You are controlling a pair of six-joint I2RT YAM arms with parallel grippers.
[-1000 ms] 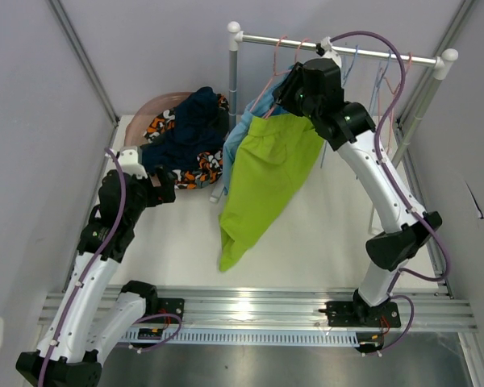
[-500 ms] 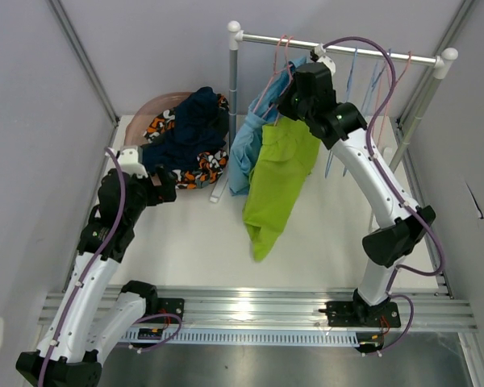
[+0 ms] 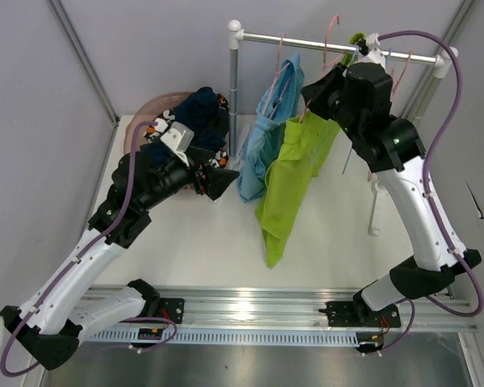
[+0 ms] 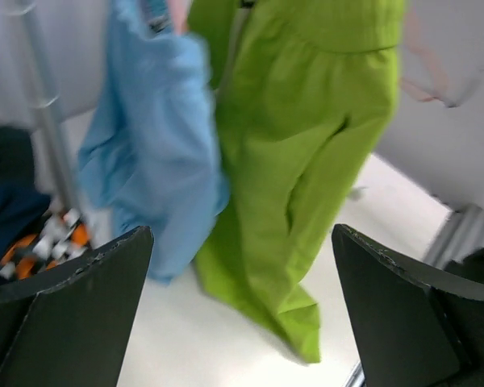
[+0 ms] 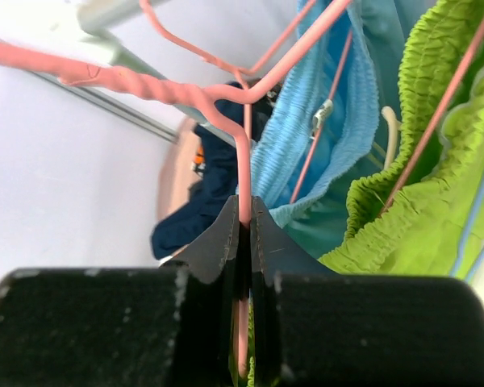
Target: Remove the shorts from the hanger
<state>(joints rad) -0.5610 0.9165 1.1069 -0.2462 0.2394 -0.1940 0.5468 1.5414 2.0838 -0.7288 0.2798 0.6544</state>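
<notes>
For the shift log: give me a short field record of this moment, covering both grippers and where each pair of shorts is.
left gripper: open, holding nothing
right gripper: shut on pink hanger at its neck, up by the rail
lime green shorts: hanging under the right gripper
light blue shorts: hanging beside them, nearer the left arm
navy and patterned shorts: piled in the pink basin

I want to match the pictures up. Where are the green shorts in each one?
Top view: green shorts hang in the middle.
Left wrist: centre, reaching the top edge.
Right wrist: right side, bunched waistband.
Shared landmark: light blue shorts, just left of them everywhere.
</notes>
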